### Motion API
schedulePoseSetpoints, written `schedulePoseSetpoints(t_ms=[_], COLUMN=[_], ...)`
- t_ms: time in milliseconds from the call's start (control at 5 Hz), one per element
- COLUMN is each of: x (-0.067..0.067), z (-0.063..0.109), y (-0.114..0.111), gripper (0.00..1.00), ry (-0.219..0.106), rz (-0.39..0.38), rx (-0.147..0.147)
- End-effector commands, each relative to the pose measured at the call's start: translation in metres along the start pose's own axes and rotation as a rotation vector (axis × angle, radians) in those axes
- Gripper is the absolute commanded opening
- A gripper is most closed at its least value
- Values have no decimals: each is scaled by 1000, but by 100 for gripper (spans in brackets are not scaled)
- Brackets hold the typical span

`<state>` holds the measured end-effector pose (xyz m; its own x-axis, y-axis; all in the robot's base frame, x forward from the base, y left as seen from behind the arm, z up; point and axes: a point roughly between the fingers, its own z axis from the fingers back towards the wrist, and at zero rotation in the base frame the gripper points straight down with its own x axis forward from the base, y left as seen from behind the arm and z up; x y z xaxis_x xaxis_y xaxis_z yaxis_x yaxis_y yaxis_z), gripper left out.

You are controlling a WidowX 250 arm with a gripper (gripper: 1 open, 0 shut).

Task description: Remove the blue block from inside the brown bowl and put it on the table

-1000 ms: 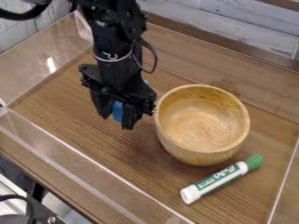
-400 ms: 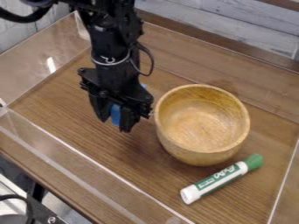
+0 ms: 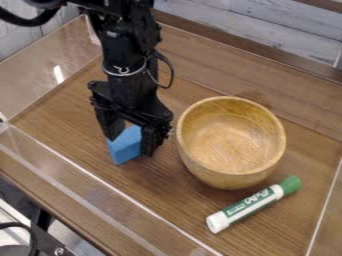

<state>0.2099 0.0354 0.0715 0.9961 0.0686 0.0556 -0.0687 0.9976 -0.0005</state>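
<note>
The blue block (image 3: pixel 127 147) rests on the table (image 3: pixel 80 120), just left of the brown bowl (image 3: pixel 231 140). My gripper (image 3: pixel 130 132) hangs straight down over the block, jaws open, its black fingers (image 3: pixel 111 128) flanking the block's upper part. The block's lower half shows below the fingers, touching the wood. The bowl is light wood with a thick rim, and its inside is bare.
A white marker with a green cap (image 3: pixel 254 204) lies on the table in front of the bowl, to the right. Clear plastic walls (image 3: pixel 60 175) run along the table's edges. The arm's black body rises toward the top left.
The jaws have opened and the blue block, held between them before, now sits lower on the table. The arm has stayed over the same spot.
</note>
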Motion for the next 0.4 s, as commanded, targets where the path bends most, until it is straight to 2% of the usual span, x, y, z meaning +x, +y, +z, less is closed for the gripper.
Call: schedulePoseSetpoints(t_ms=[0,200], x=[15,18], z=[20,30], y=[0,-2], gripper=[100,100], ry=[-55,-65], rz=[2,7], rx=[-6,-18])
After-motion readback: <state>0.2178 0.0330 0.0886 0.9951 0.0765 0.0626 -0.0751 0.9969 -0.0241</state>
